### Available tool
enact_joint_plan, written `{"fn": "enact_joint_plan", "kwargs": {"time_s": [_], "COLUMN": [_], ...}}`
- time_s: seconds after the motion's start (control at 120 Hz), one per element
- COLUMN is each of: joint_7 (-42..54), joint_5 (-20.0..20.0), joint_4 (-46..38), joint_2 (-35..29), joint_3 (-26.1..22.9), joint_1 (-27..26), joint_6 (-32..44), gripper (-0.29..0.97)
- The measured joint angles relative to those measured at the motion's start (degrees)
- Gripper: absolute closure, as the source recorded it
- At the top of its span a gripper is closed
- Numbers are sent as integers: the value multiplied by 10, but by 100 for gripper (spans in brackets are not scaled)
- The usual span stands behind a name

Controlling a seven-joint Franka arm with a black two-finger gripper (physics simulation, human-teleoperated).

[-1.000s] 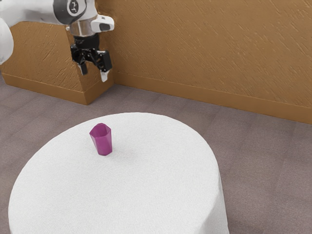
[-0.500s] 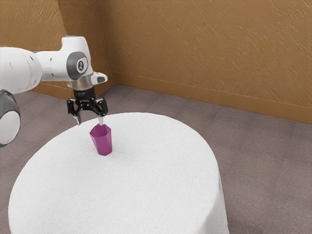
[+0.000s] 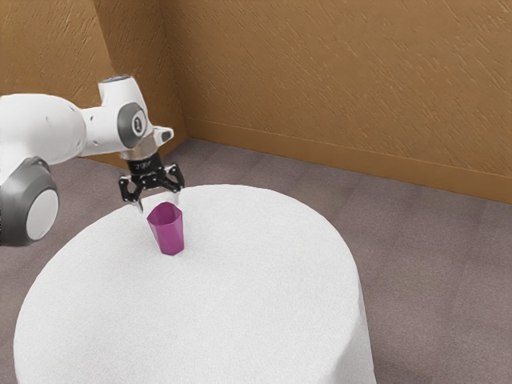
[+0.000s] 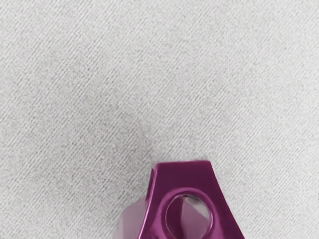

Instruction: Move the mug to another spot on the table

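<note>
A purple faceted mug [image 3: 167, 229] stands upright on the round white table [image 3: 240, 304], toward its far side at the exterior view's left. My black gripper [image 3: 158, 202] hangs just above and slightly behind the mug's rim, its fingers spread open with nothing between them. In the wrist view the mug [image 4: 184, 204] appears from above close under my hand, with its ring handle turned toward the camera, resting on the white cloth [image 4: 124, 74].
The table's edge curves just behind the mug. A brown wall [image 3: 336, 72] with a baseboard runs behind the table, and grey floor [image 3: 432, 264] surrounds it. Bare white cloth stretches to the exterior view's right and front of the mug.
My arm has come down from high above the table to just over the mug, and in the last half second dropped a little lower and closer. The mug has stayed put.
</note>
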Motion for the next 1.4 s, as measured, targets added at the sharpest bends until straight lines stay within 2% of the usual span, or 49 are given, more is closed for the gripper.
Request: {"fn": "enact_joint_plan", "kwargs": {"time_s": [0.192, 0.417, 0.483, 0.583, 0.617, 0.833, 0.95, 1.158, 1.333, 1.4], "joint_7": [-43, -75, -82, -93, -96, -117, -126, -141, -149, -150], "joint_5": [-15, 1, 2, 2, 2, 6, 4, 6, 6, -13], "joint_4": [1, 7, 7, 8, 8, 8, 11, 33, 46, 48], "joint_2": [23, 38, 40, 41, 42, 46, 46, 44, 40, 32], "joint_3": [0, -7, -8, -8, -8, -10, -10, -8, -9, -10], "joint_1": [0, 0, 0, 0, 0, 0, 0, 0, 0, 0], "joint_6": [6, 11, 12, 13, 13, 14, 13, 5, -3, -8], "gripper": [0, 1, 8, 28, 31, 31, 37, 55, 58, 59]}}
